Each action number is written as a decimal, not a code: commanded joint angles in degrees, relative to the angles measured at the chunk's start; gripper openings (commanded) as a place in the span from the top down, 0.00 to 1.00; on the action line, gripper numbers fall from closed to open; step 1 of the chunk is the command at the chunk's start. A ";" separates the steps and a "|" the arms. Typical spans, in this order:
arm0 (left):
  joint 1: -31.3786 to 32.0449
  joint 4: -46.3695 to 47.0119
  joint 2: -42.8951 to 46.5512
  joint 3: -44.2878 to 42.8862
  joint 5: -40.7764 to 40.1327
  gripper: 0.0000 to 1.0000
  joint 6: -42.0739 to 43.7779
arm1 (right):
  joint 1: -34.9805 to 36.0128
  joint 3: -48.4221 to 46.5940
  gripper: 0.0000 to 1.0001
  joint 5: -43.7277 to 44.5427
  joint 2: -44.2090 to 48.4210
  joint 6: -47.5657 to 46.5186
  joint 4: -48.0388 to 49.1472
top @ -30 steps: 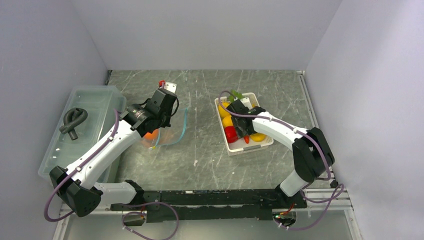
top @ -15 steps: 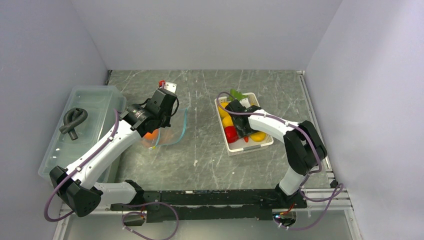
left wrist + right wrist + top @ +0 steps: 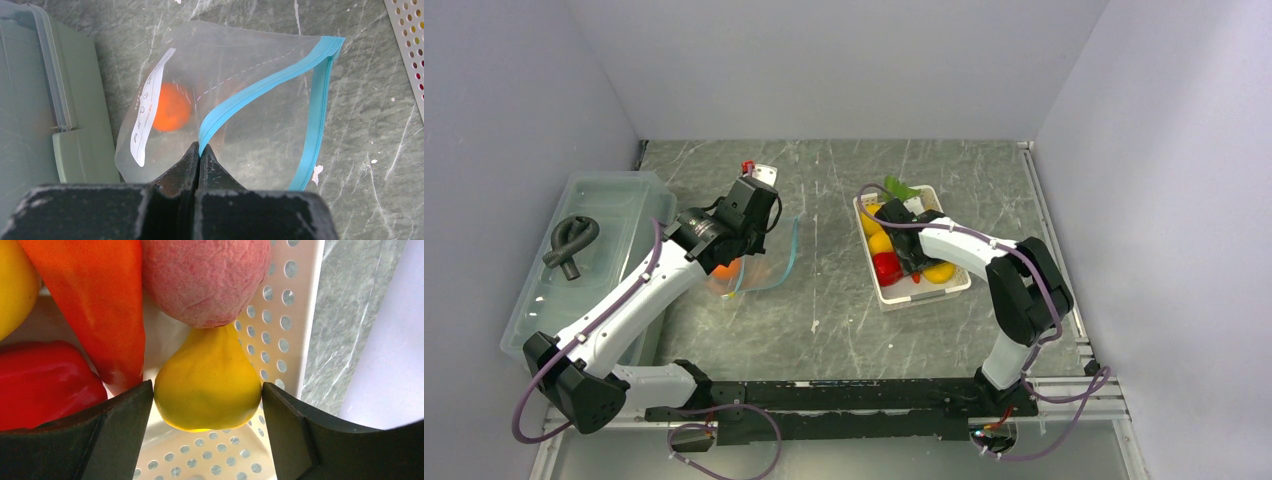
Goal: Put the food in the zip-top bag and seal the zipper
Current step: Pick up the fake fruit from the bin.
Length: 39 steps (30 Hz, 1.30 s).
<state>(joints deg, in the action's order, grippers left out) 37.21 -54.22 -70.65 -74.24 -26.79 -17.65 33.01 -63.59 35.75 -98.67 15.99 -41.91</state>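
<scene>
The left gripper [image 3: 200, 152] is seen at the bottom middle of its wrist view, with its fingers pressed tight together on the zipper [image 3: 260, 92] — the blue strip of the zip-top bag [image 3: 250, 135]. The bag's mouth is held open over the table [image 3: 375, 150], and an orange fruit [image 3: 171, 106] is seen inside, left of centre. In the right wrist view, a yellow fruit [image 3: 207, 375] is touched on both sides by the wide-apart fingers of the right gripper [image 3: 207, 400] — it lies in the white basket [image 3: 280, 330], with a red pepper [image 3: 40, 385] at the lower left.
</scene>
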 commanded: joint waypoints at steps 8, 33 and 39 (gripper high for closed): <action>-0.16 1.83 0.79 0.41 -0.19 1.00 0.25 | -0.24 -1.62 0.43 0.66 1.79 0.60 0.47; -0.21 1.81 0.57 0.36 -0.27 1.00 0.23 | 4.59 -10.41 0.57 -13.81 20.08 2.46 -0.07; -0.21 1.83 0.85 0.41 -0.11 1.00 0.25 | 4.69 -10.47 0.57 -13.65 21.76 2.73 0.26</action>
<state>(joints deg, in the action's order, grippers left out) 37.21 -54.22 -70.65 -74.24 -26.79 -17.65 37.69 -72.31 22.96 -79.55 17.80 -43.44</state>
